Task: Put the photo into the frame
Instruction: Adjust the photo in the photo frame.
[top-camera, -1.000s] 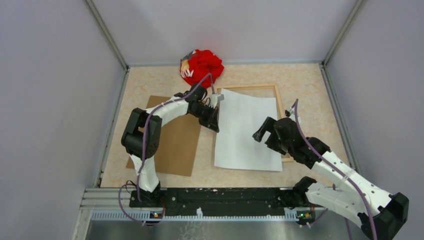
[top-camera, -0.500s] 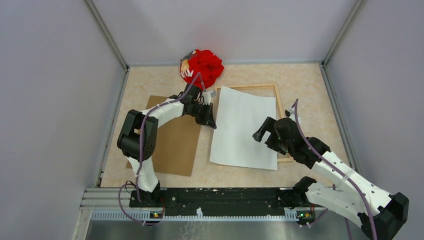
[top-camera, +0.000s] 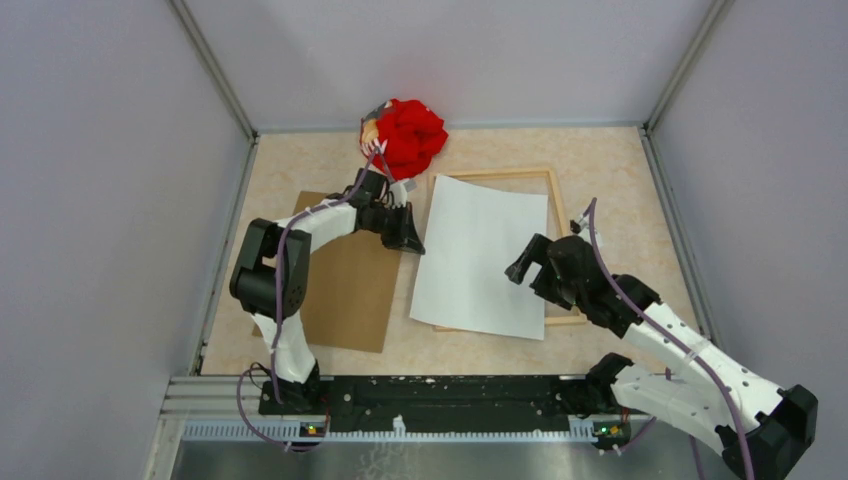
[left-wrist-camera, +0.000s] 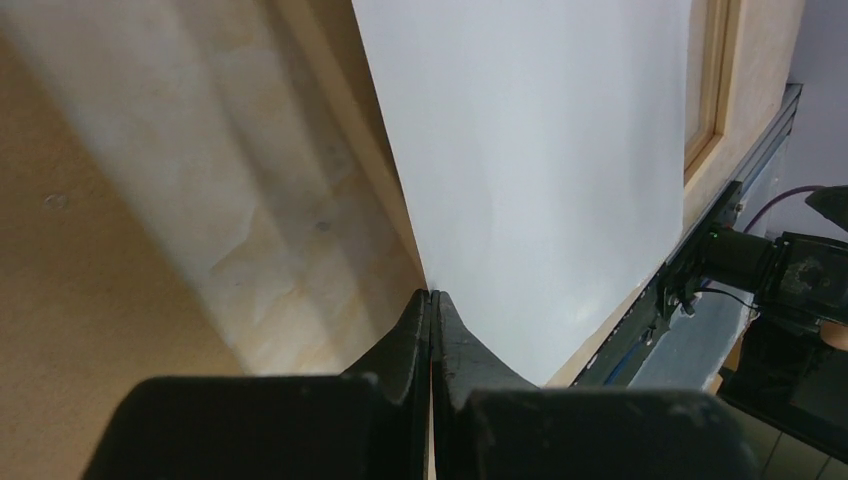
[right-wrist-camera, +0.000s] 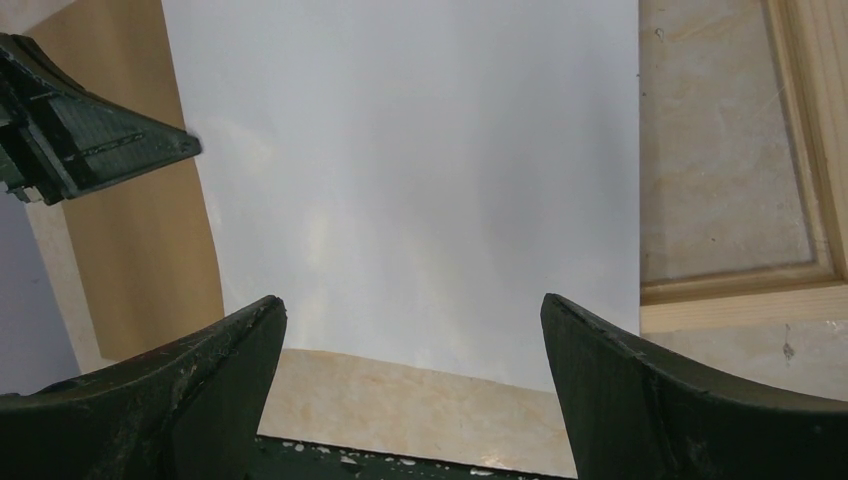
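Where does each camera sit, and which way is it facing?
Top external: above, behind the bases, looking down; both arms show.
Left wrist: sights along the shut left pincer, clamped on the white rectangular photo sheet.
Right wrist: looks down through the open right pincer at that sheet.
Shared: all see the sheet and thin light-wood rectangular frame.

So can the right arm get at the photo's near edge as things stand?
Probably yes. The right gripper hangs open just above the photo, near that edge, with nothing between them. The left gripper pinches the photo's left edge, well clear.
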